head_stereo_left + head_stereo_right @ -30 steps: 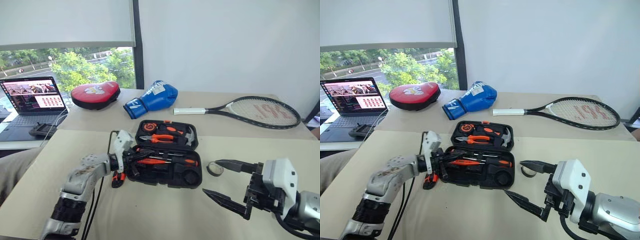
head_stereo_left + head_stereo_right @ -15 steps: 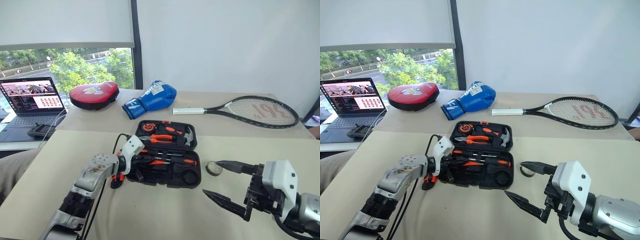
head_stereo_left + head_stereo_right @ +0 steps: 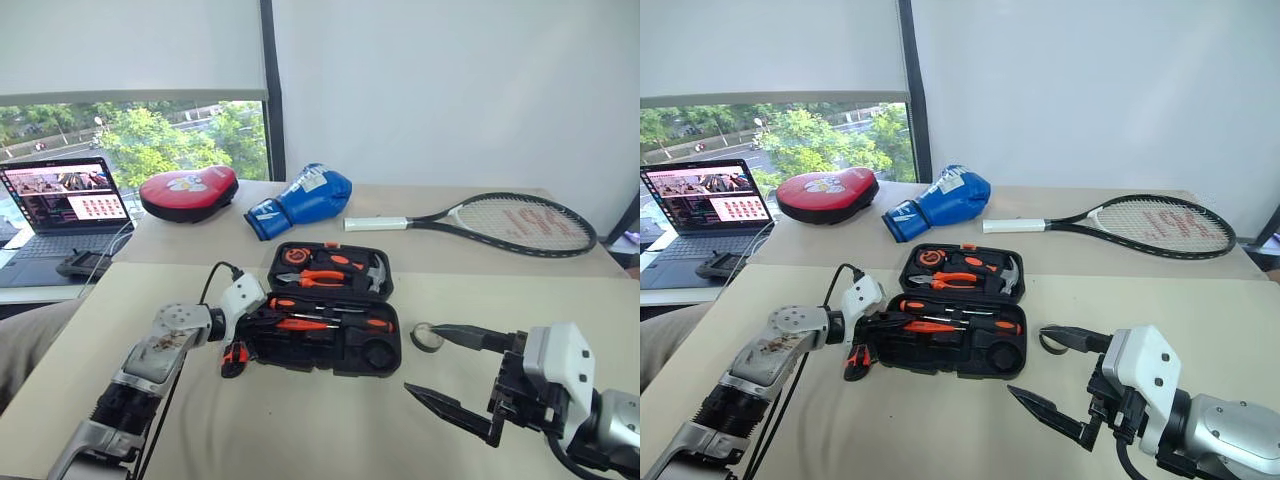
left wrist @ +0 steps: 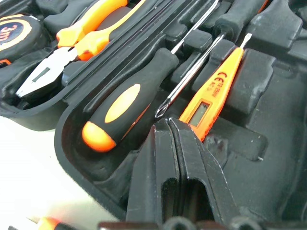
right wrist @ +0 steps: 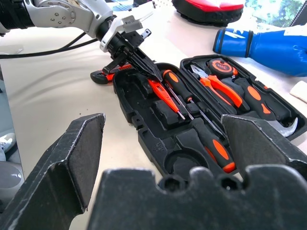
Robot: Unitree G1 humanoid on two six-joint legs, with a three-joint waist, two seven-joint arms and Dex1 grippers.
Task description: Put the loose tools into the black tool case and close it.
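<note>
Drawn back toward the case's left edge since a second ago: left gripper (image 3: 262, 315), jaws pressed together, holding nothing. Open on the worktop (image 3: 330, 420): black tool case (image 3: 335, 307), two screwdrivers (image 4: 125, 103) and red tester (image 4: 211, 96) slotted inside. Beside its left edge: utility knife (image 3: 233, 358). To its right: tape roll (image 3: 428, 337), near the right gripper (image 3: 440, 368), jaws spread wide, empty.

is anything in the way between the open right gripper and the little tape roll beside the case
Nothing visible stands between them. The tape roll lies on bare table just off the right end of the black tool case. The right gripper hovers open next to it, its upper finger reaching toward the roll, with only open table beneath.
</note>
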